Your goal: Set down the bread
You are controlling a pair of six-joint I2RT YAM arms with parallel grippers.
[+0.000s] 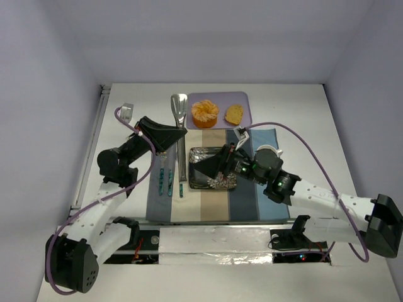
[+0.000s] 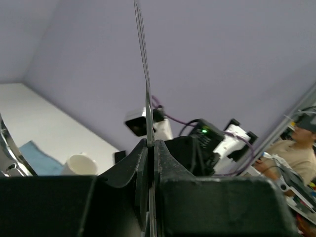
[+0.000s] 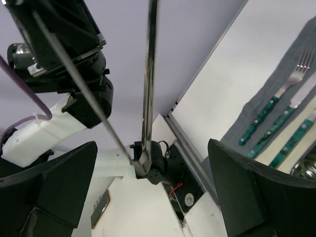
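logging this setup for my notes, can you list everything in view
bread: one, golden yellow, on tray, right side
pastry: one, orange, on tray, left of bread
tray: one, lavender, far middle of table
tongs: one, silver, in left fingers, head beside tray
plate: one, dark patterned, on mat
mat: one, blue and beige stripes, near middle of table
cutlery: three, teal handles, on mat's left side
cup: one, white, right of plate
table: one, white
person: one, tan top, background of left wrist view
left fingers: two, black, shut on tongs
right fingers: two, black, open, above plate
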